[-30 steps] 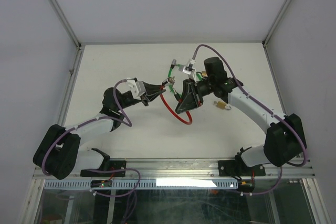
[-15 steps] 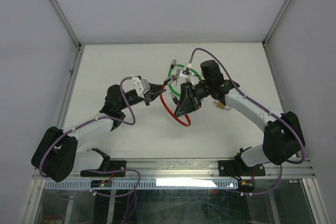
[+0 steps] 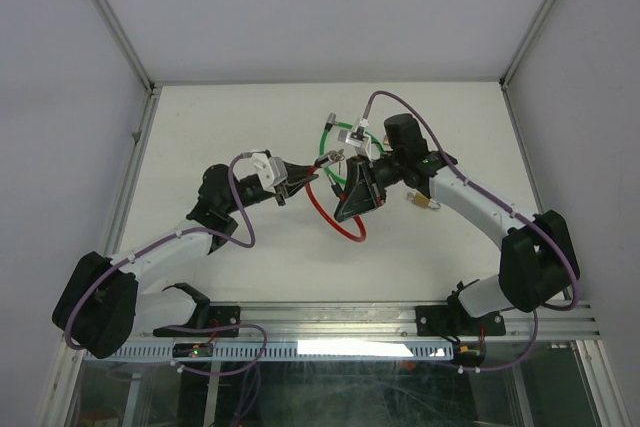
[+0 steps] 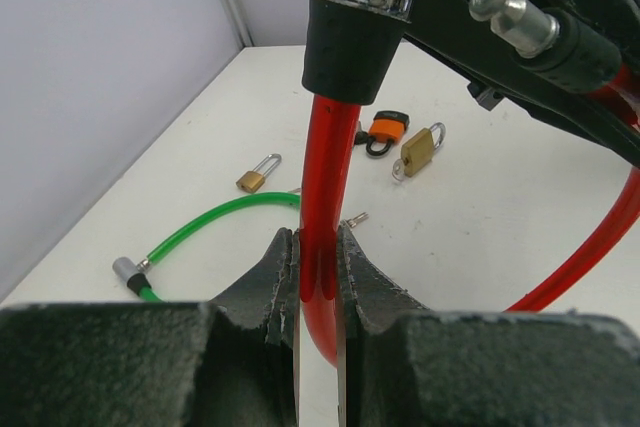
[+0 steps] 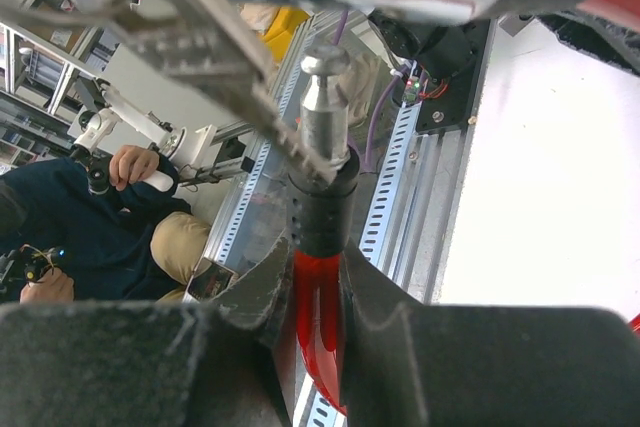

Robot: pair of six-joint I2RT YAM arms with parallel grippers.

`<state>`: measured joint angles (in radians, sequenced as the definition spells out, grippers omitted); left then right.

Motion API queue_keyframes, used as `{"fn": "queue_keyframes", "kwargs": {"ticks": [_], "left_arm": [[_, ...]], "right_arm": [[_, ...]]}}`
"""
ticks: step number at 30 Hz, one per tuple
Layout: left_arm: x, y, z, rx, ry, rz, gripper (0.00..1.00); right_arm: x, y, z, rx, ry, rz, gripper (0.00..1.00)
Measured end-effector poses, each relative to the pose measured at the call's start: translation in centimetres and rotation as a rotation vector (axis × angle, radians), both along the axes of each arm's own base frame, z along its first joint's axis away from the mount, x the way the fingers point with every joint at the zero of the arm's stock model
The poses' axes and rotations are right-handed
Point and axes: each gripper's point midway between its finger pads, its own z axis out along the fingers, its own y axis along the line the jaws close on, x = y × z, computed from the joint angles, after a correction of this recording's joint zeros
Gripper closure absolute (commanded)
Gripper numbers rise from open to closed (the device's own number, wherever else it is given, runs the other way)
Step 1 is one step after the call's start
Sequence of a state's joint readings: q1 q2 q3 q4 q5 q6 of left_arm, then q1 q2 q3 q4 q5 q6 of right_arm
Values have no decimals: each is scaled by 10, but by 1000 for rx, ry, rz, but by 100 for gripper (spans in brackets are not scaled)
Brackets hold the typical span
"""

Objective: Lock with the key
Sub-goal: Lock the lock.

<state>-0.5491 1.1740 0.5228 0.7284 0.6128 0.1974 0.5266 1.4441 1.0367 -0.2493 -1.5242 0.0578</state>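
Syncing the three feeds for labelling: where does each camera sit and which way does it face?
Top external: above and behind, looking down on the table; left arm and right arm show, bases at bottom.
Left wrist: looks along the left fingers, shut on the red cable lock, across the table to a green cable and brass padlock.
Right wrist: looks past the right fingers, gripping the same lock, toward the slotted rail and a person.
Shared: all see the lock.

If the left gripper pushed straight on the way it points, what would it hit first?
Probably the right gripper, close ahead and gripping the same red cable that the left gripper holds. Depth is unclear from above.
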Motion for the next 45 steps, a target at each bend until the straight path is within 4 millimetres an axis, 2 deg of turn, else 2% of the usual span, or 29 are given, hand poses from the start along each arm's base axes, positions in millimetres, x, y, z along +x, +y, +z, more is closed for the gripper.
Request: {"fn": "queue_keyframes", "kwargs": {"ticks": [45], "left_arm": [[-24, -10, -16, 53, 41, -139, 100]], "right_arm": [[3, -8, 2, 11, 22, -6, 100]]}}
